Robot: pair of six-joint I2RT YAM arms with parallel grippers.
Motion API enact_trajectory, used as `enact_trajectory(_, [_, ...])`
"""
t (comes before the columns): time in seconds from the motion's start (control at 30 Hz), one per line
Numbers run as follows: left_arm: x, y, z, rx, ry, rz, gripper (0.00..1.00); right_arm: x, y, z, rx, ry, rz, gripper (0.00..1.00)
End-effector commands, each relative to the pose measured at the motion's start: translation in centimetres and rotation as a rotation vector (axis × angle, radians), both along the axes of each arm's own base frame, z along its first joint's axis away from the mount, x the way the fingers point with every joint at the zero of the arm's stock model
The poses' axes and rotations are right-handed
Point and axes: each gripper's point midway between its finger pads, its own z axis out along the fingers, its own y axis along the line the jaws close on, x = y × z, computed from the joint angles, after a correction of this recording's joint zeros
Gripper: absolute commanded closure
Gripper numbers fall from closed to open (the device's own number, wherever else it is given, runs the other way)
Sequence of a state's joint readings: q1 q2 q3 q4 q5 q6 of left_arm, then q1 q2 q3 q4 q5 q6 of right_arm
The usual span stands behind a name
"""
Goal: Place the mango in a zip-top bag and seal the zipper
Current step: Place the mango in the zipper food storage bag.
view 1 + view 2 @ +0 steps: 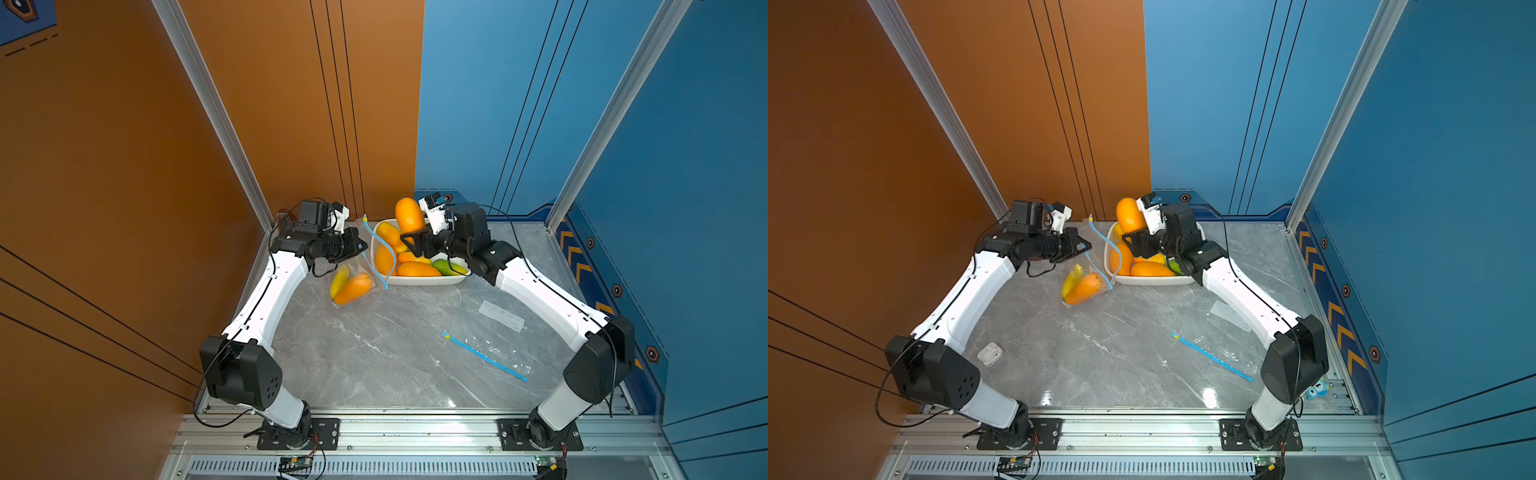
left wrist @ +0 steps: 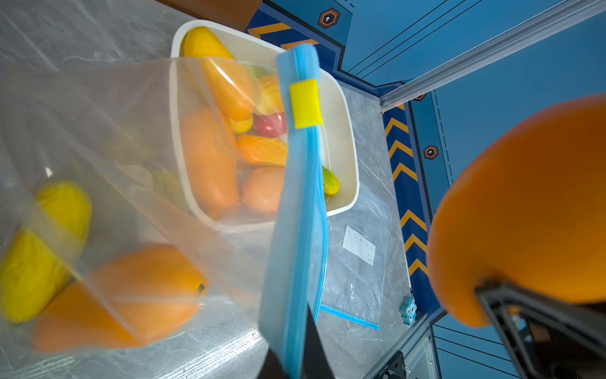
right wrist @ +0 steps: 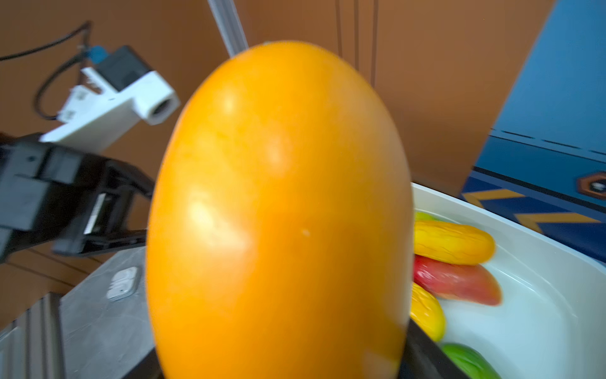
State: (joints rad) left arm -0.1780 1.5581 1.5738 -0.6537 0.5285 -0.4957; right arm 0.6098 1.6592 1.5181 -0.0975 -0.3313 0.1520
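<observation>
We see a grey marble counter (image 1: 374, 353) with two robot arms reaching towards its far edge. The right claw (image 1: 411, 237) has its jaws spread wide and clamped on the lower end of a large smooth orange mango (image 1: 409, 215). It holds the fruit upright in the air above a white rectangular plastic tub (image 1: 432, 282). The tub sits at the middle of the far edge and is filled with other orange, yellow, red and green fruit.

The left claw (image 1: 362, 248) is fully closed, pinching the blue zipper strip (image 2: 301, 197) of a clear zip-top plastic bag (image 1: 355, 278). The bag hangs from that grip just beside the tub, on the side towards the counter's left edge, and its bottom rests on the counter. A yellow fruit and an orange fruit already lie inside it. A yellow slider (image 2: 305, 103) sits near the far end of the strip. The two lips look only slightly parted, with the mouth facing the tub.

A second clear bag (image 1: 486, 353) lies flat and apart, near the front right corner.

We judge that the step in hand is carrying the mango from the tub to the bag. The next move calls for swinging the fruit across to the mouth and lining its narrow end up with the gap. The left claw may need to pull the mouth wider before the mango can be pushed in and released. Sealing with the slider is not yet begun.
</observation>
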Motion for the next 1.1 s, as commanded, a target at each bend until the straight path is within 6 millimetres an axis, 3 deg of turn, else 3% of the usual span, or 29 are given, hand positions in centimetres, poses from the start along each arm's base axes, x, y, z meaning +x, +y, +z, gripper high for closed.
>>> enact_trajectory(0.0, [-1.0, -1.5, 2.8, -0.079, -0.026, -0.056, 1.0, -0.7, 3.7, 2.5, 0.168, -0.108, 0.115, 0.53])
enact_trajectory(0.3, [-2.7, -2.4, 5.7, -0.138, -0.062, -0.103, 1.0, 0.4, 7.1, 0.5, 0.228, -0.091, 0.145, 0.54])
enact_trajectory(0.43, [-3.1, -2.5, 6.4, -0.171, -0.065, -0.117, 1.0, 0.3, 8.5, -1.9, 0.195, -0.074, 0.184, 0.5])
enact_trajectory(0.8, [-2.5, 0.3, 6.5, -0.231, -0.048, -0.041, 1.0, -0.9, 9.0, -6.6, 0.155, -0.06, 0.275, 0.3])
enact_trajectory(0.97, [-2.3, 1.4, 6.3, -0.234, -0.052, -0.009, 1.0, -1.1, 9.0, -8.7, 0.029, -0.017, 0.317, 0.22])
enact_trajectory(1.07, [-2.3, 1.4, 5.9, -0.242, -0.041, -0.024, 1.0, -1.7, 9.1, -9.8, -0.12, 0.001, 0.373, 0.23])
